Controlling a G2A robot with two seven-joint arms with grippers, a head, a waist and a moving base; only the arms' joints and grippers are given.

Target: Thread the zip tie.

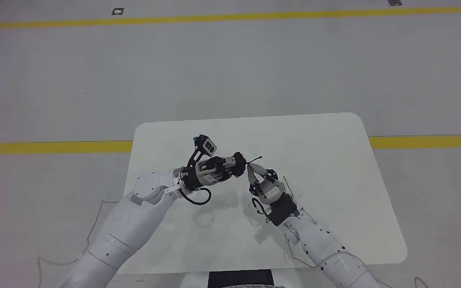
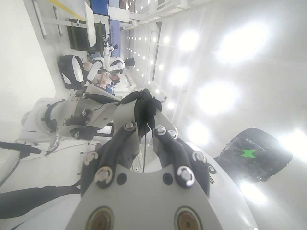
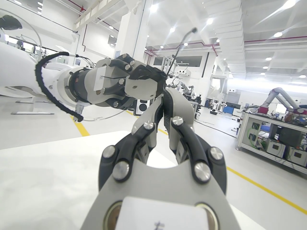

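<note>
A thin black zip tie (image 1: 255,160) is held in the air over the middle of the white table (image 1: 324,144), where the two grippers meet tip to tip. My left gripper (image 1: 243,163) is shut on it; in its wrist view the strap (image 2: 144,140) runs back between the closed fingers (image 2: 127,111). My right gripper (image 3: 164,92) is shut just under the left gripper (image 3: 157,76). From there the zip tie's free end (image 3: 182,43) curves upward to a small bent tip. The exact spot where the strap sits between the right fingers is hidden.
The tabletop bears nothing else, with yellow floor lines (image 1: 65,147) beyond its edges. A black cable (image 3: 48,89) loops off the left wrist. Workbenches (image 3: 271,132) and other robots stand far off in the hall.
</note>
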